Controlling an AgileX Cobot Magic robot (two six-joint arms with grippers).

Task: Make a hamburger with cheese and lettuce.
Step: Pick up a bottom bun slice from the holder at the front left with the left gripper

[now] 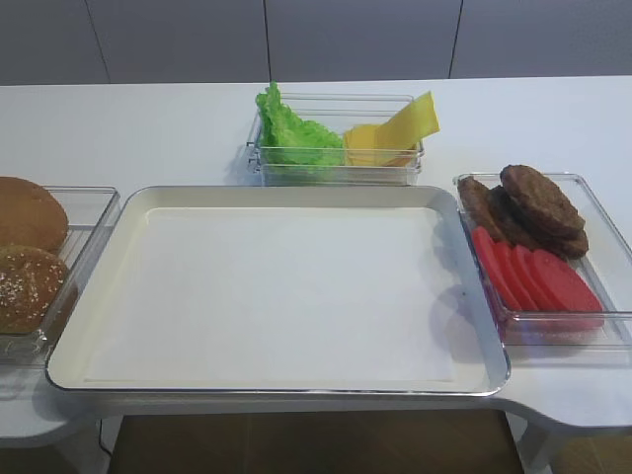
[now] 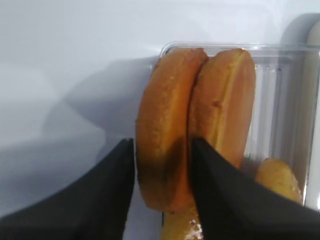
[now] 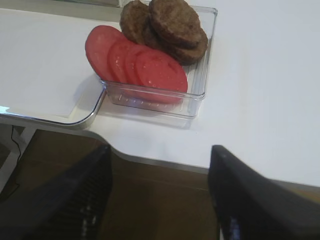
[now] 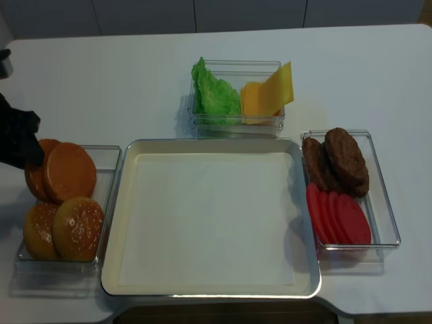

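The hamburger bun half (image 2: 162, 125) stands on edge in a clear box (image 4: 108, 202) at the left, against a second plain bun half (image 2: 222, 105). My left gripper (image 2: 163, 150) is part shut, its jaws pinching the bun half; in the realsense view the gripper (image 4: 30, 156) sits over the box's far left corner. My right gripper (image 3: 160, 195) is open and empty, past the table's front right edge. Lettuce (image 1: 296, 133) and cheese slices (image 1: 395, 133) share a clear box at the back.
A large paper-lined tray (image 1: 286, 196) lies in the middle. Sesame buns (image 4: 67, 229) fill the front of the bun box. At the right, a clear box (image 1: 607, 232) holds meat patties (image 1: 528, 202) and tomato slices (image 1: 538, 276).
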